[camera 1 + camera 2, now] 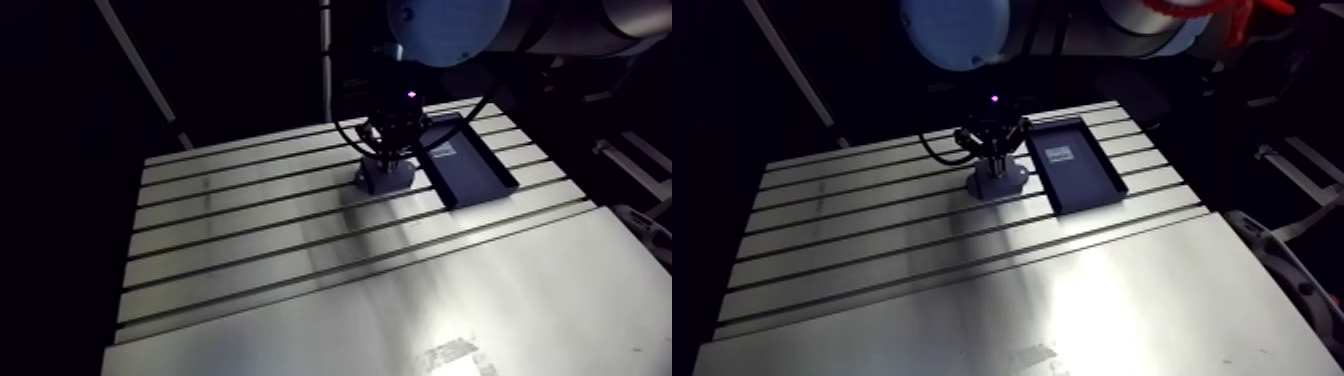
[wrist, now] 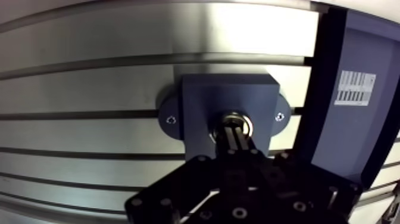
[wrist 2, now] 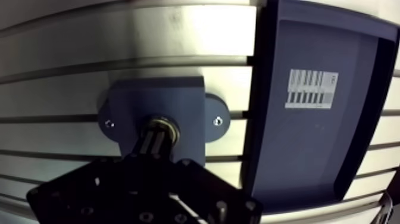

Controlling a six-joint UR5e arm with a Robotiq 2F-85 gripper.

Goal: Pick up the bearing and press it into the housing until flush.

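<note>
A grey-blue housing [image 2: 202,101] with two screwed side ears is fixed on the slotted table. The bearing [image 2: 250,124] shows as a metal ring sitting in the housing's bore; how deep it sits I cannot tell. My gripper [image 2: 235,127] stands straight over the bore, its two fingers [image 3: 152,142] closed together with their tips on the middle of the bearing. The arm view shows the gripper [image 1: 392,140] low over the housing [image 1: 385,176] at the table's far side.
A dark shallow tray [image 3: 309,155] with a barcode label [image 3: 312,89] lies close beside the housing, also seen in the arm view [image 1: 1077,165]. The slotted aluminium table [image 1: 300,260] stretches toward the near edge.
</note>
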